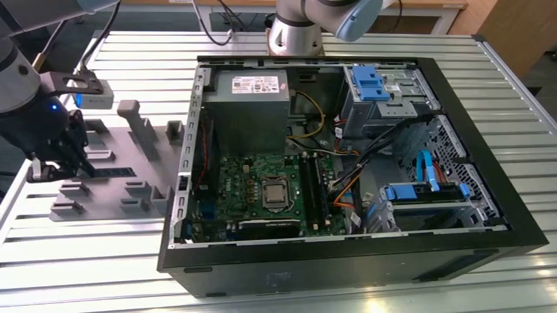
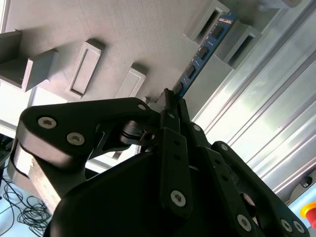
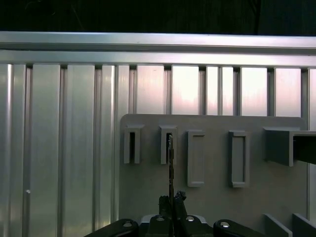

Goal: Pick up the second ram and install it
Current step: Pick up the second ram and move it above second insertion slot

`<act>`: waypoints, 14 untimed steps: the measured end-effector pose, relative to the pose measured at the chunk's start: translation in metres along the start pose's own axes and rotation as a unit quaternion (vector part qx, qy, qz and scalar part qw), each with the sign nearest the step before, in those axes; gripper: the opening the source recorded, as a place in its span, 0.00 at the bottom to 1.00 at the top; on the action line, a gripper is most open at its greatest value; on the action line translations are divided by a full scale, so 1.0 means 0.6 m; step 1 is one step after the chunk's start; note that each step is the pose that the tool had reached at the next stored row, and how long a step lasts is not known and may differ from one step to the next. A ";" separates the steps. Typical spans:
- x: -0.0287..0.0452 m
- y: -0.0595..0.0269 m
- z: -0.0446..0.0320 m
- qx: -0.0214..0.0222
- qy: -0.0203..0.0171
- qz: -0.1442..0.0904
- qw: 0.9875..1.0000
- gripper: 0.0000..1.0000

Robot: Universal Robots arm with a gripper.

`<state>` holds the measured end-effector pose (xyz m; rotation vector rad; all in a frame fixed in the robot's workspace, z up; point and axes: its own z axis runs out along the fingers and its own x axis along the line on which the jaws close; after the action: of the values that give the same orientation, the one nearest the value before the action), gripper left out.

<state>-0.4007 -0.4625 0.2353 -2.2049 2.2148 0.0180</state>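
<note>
Ribbed aluminium tabletop [image 1: 487, 65] carries everything, with an open black computer case [image 1: 487, 215] lying on its side towards the exterior view's right, its green motherboard [image 1: 261, 189] and long black memory slots [image 1: 315, 189] facing up. Right beside the case, at the exterior view's left, sits a grey fixture plate [image 1: 104, 138] studded with upright blocks. The black claw [image 1: 85, 171] reaches down over the left part of this plate. In the second wrist view the claw [image 2: 170, 96] is clenched on one end of the second ram [image 2: 202, 54], a blue stick with a row of black chips; the stick runs away from the fingertips and its far end sits between two grey blocks. In the first wrist view the second ram [image 3: 171, 163] is seen edge-on as a thin dark line, rising from the claw [image 3: 172, 199] to a slotted block. In the exterior view the second ram [image 1: 111, 173] is a dark strip low on the plate, just beside the claw.
</note>
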 end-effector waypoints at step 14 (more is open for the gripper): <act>0.000 0.000 -0.005 0.000 0.000 0.000 1.000 0.14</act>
<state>-0.4007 -0.4623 0.2383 -2.2049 2.2147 0.0179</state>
